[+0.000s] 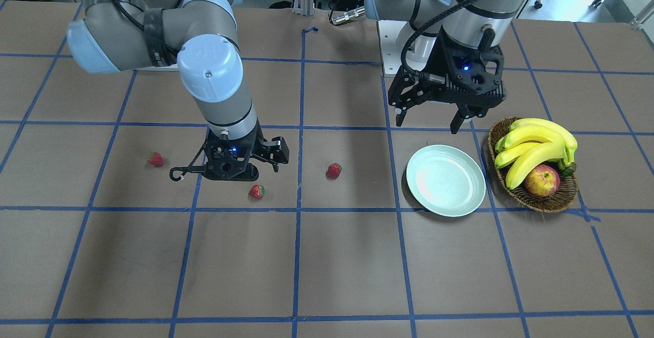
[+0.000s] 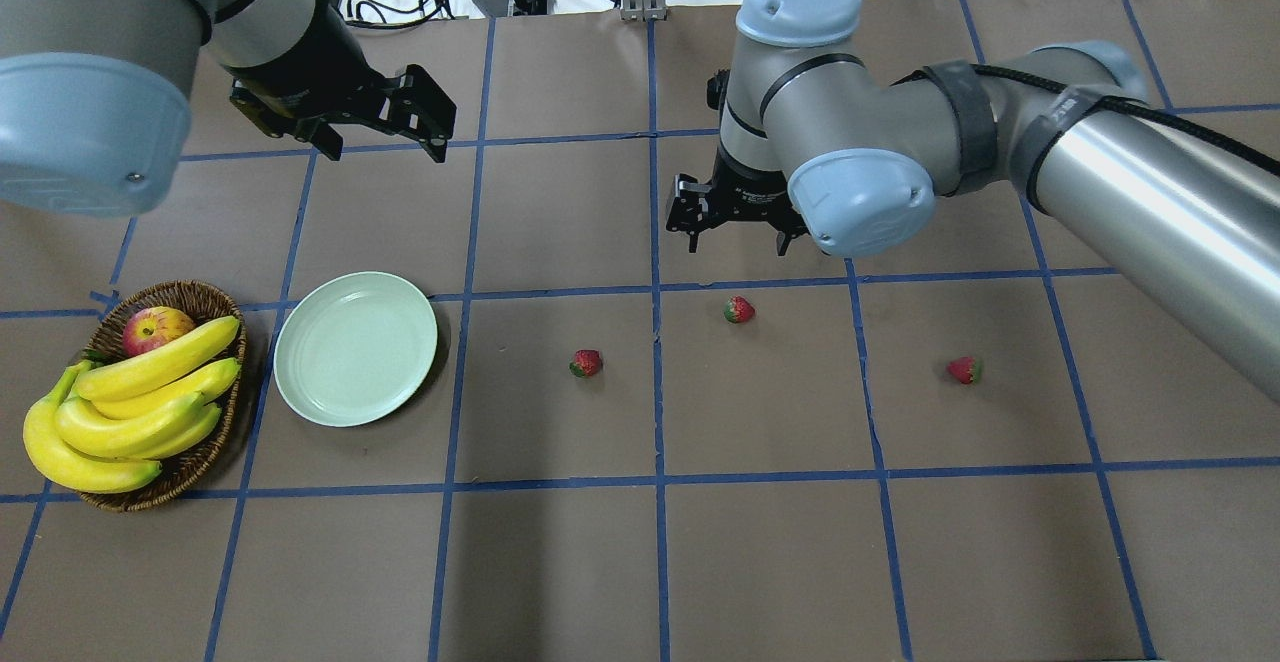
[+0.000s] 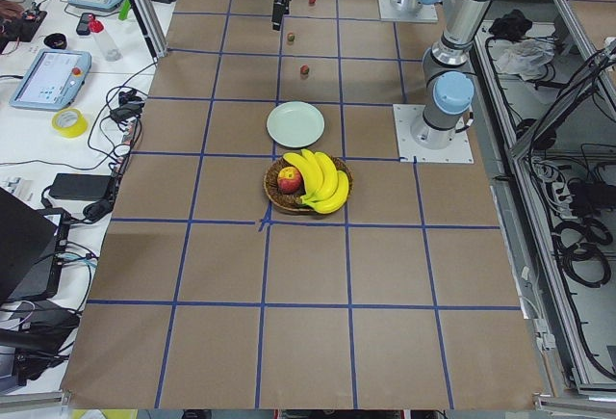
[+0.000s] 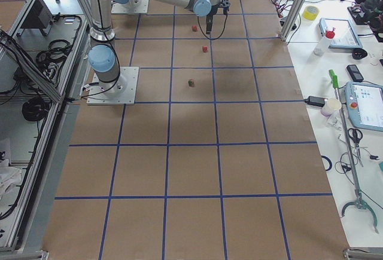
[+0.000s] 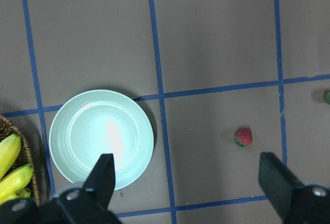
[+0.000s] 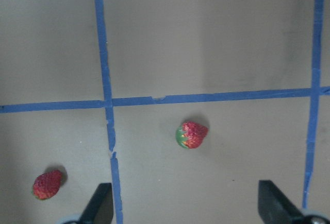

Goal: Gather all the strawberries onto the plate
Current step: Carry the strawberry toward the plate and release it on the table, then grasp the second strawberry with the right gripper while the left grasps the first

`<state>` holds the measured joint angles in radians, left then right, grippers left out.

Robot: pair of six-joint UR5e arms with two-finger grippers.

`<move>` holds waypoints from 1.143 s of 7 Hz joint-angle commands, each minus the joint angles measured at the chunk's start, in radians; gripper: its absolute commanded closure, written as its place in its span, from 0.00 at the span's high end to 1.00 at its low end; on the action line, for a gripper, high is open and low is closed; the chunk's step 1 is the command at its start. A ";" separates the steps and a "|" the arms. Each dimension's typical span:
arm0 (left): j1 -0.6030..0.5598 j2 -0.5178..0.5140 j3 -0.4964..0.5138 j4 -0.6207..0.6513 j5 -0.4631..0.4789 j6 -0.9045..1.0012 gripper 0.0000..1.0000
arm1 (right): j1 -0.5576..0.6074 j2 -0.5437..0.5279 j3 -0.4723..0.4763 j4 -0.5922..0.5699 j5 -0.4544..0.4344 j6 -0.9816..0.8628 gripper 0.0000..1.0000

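Note:
Three strawberries lie on the brown table: one in the middle (image 2: 738, 310), one nearer the plate (image 2: 587, 363), one far out on my right (image 2: 965, 370). The mint-green plate (image 2: 356, 349) holds nothing. My right gripper (image 2: 738, 242) hangs open just behind the middle strawberry (image 6: 192, 134), which shows between its fingers (image 6: 100, 206) in the right wrist view, with a second strawberry (image 6: 47, 184) at lower left. My left gripper (image 2: 385, 147) is open and raised behind the plate (image 5: 101, 139). Its camera also sees a strawberry (image 5: 243, 136) to the plate's right.
A wicker basket (image 2: 200, 294) with bananas (image 2: 130, 402) and an apple (image 2: 155, 327) stands directly beside the plate, on the side away from the strawberries. Blue tape lines grid the table. Cables and equipment lie past the far edge.

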<state>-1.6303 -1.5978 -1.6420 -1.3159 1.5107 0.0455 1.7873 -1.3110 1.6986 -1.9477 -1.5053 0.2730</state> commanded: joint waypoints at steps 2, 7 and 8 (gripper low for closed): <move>-0.082 -0.125 -0.195 0.222 -0.007 -0.125 1.00 | -0.023 0.028 0.050 -0.012 0.008 -0.005 0.99; -0.175 -0.347 -0.318 0.401 -0.001 -0.197 0.98 | -0.023 0.119 0.119 -0.149 -0.006 -0.040 0.94; -0.195 -0.349 -0.317 0.403 -0.003 -0.211 0.97 | -0.023 0.134 0.137 -0.184 0.005 -0.038 0.91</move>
<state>-1.8070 -1.9305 -1.9417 -0.9316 1.5096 -0.1544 1.7641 -1.1982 1.8101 -2.0867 -1.5092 0.2342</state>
